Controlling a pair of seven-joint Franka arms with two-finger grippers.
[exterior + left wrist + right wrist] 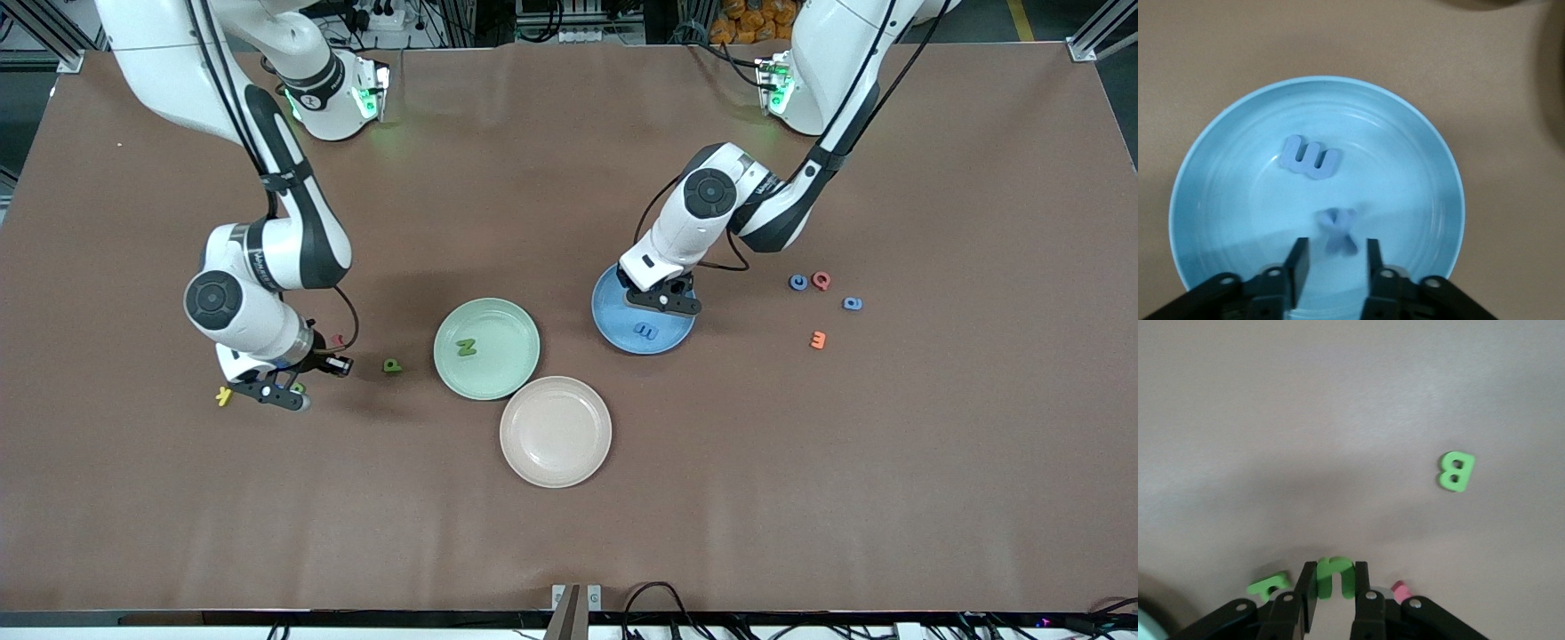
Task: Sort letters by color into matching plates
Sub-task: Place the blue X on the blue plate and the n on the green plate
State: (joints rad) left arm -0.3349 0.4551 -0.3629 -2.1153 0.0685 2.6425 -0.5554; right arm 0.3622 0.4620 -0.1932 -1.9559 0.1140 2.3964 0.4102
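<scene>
Beige plate [556, 431] sat nearest the front camera, at 5 o'clock of the green plate [526, 322]. Right gripper [283, 394] was low over the surface [800, 489] at the right arm's end, clamped on a green letter [1337, 572]. Yellow letter [224, 396] lay just beside it at 9 o'clock. Second green letter [392, 365] lay on the surface at 9 o'clock of the green plate. Green plate held one green Z-shaped letter [466, 347]. Left gripper [662, 302] hovered over the blue plate [612, 327], fingers narrowly apart. Blue X-shaped letter [1338, 230] showed between them, blurred, probably loose. Blue E-shaped letter [646, 332] lay in that plate. Two blue letters [798, 283] [852, 303] lay on the surface at its 3 o'clock, among a red letter [821, 280] and an orange letter [818, 340].
</scene>
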